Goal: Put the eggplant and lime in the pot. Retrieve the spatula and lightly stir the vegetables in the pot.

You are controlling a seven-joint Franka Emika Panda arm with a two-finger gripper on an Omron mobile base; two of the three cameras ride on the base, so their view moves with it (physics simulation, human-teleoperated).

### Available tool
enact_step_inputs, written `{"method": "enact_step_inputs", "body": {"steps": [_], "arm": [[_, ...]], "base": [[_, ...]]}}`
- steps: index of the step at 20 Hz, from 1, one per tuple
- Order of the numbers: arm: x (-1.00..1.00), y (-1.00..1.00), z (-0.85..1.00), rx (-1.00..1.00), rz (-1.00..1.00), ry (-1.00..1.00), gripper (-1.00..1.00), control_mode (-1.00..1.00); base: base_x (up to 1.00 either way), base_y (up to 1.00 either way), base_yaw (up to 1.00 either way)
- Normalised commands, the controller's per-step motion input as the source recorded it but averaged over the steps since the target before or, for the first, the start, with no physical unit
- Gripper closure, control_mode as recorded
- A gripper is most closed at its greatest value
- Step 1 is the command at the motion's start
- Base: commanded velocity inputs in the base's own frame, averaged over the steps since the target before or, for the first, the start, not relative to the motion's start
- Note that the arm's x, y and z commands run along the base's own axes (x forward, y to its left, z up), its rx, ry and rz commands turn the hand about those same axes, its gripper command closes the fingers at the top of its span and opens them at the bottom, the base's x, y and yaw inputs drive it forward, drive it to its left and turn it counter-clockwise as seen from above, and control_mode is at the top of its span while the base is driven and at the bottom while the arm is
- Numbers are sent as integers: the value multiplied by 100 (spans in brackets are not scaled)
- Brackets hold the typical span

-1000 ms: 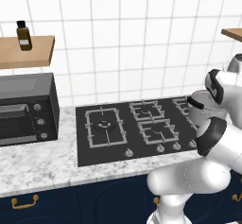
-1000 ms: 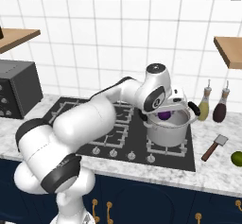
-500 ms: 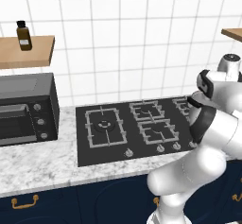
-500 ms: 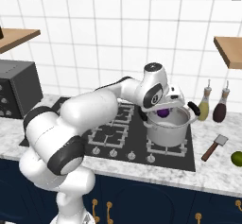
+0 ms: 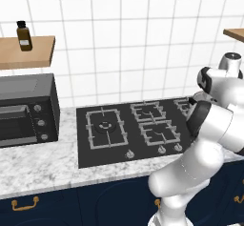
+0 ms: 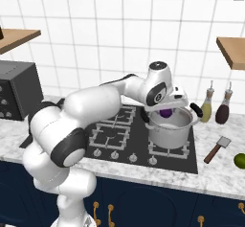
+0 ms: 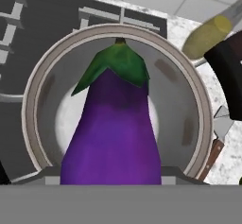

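Glossy white arm, dark joints

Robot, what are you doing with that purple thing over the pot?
The gripper is holding an eggplant right above the pot on the stove. It has not let go yet, so the eggplant hangs over the opening. The lime and the spatula wait on the counter to the pot's right, untouched.
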Motion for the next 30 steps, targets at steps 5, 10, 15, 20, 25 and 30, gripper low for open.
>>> {"method": "enact_step_inputs", "body": {"steps": [5,10,15,20,25,30], "arm": [[16,-11,-6,3,0,0,100,-100],[10,-2,-7,1,0,0,100,-100],[5,0,-17,0,1,0,100,-100],[13,0,-19,0,1,0,100,-100],[15,0,-12,0,1,0,100,-100],[11,0,-8,0,0,1,100,-100]], "base": [[0,0,0],[0,0,0],[0,0,0],[0,0,0],[0,0,0],[0,0,0]]}}
